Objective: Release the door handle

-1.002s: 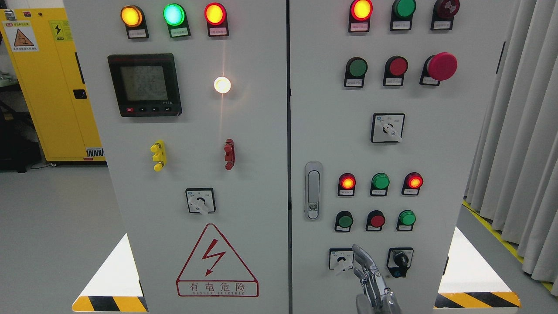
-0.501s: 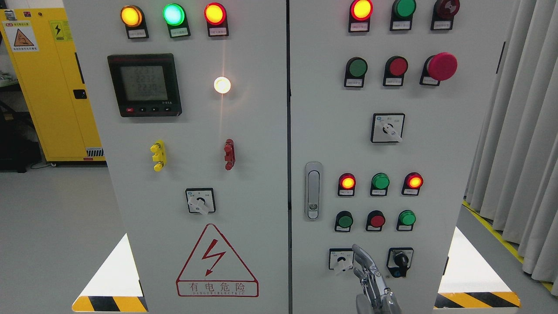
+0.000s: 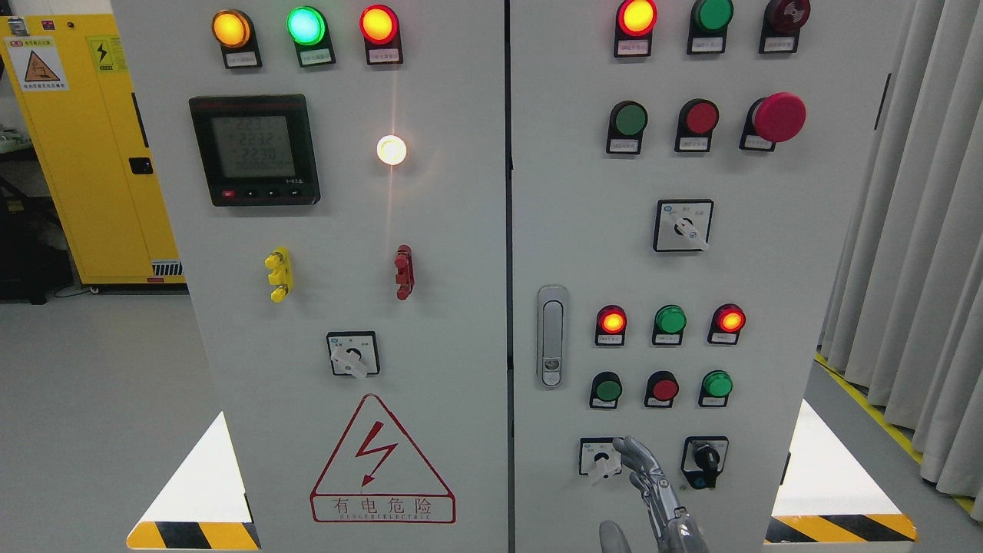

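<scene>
Head view: right hand [image 3: 649,491] lower than before, fingers now spread, clear of door handle [image 3: 551,336].

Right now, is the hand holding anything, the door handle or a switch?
Nothing is held. The right hand is open, low on the right door, its fingers beside the white selector switch. The door handle is untouched above.
</scene>
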Robot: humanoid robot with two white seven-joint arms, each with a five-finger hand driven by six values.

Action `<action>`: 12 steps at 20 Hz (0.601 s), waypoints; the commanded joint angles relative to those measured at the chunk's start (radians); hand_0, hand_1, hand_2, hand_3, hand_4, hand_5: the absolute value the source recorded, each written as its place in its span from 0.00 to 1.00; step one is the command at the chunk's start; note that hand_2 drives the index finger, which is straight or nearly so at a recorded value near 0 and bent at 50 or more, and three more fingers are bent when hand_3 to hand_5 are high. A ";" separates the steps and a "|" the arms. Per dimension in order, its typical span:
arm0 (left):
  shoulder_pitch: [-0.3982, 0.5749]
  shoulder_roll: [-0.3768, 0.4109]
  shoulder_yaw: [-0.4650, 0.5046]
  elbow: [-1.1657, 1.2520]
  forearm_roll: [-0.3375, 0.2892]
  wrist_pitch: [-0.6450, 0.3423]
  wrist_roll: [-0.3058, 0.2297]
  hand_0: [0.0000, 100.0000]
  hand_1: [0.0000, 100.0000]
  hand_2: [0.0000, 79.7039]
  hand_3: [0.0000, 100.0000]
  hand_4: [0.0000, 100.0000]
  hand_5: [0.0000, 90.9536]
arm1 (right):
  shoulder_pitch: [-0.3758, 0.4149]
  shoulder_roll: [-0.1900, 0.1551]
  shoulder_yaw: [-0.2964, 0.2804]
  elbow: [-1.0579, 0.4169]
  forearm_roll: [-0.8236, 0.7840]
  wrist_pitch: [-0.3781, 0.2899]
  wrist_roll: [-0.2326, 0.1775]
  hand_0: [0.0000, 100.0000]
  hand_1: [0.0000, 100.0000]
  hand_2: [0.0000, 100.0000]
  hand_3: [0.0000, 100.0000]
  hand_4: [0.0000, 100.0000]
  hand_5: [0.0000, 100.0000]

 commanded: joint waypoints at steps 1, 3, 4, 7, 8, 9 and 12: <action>0.000 0.000 0.000 -0.012 0.000 0.000 0.000 0.12 0.56 0.00 0.00 0.00 0.00 | -0.056 -0.002 -0.024 -0.001 0.312 0.038 -0.028 0.47 0.48 0.00 0.86 0.91 0.96; 0.000 0.000 0.000 -0.012 0.000 0.000 0.000 0.12 0.56 0.00 0.00 0.00 0.00 | -0.071 0.003 -0.021 -0.001 0.426 0.072 -0.028 0.51 0.48 0.00 0.93 0.94 1.00; 0.000 0.000 0.000 -0.012 0.000 0.000 0.000 0.12 0.56 0.00 0.00 0.00 0.00 | -0.076 0.003 -0.018 -0.001 0.483 0.087 -0.029 0.51 0.48 0.00 0.93 0.94 1.00; 0.000 0.000 0.000 -0.012 0.000 0.000 0.000 0.12 0.56 0.00 0.00 0.00 0.00 | -0.085 0.008 -0.014 0.002 0.673 0.098 -0.043 0.51 0.47 0.00 0.99 0.99 1.00; 0.000 0.000 0.000 -0.012 0.000 0.000 0.000 0.12 0.56 0.00 0.00 0.00 0.00 | -0.091 0.009 -0.012 0.004 0.742 0.099 -0.043 0.48 0.45 0.00 1.00 1.00 1.00; 0.000 0.000 0.000 -0.012 0.000 0.000 0.000 0.12 0.56 0.00 0.00 0.00 0.00 | -0.100 0.012 -0.008 0.008 0.801 0.104 -0.044 0.48 0.45 0.00 1.00 1.00 1.00; 0.000 0.000 0.000 -0.012 0.000 0.000 0.000 0.12 0.56 0.00 0.00 0.00 0.00 | -0.125 0.018 0.051 0.013 0.861 0.197 -0.041 0.46 0.44 0.00 1.00 1.00 1.00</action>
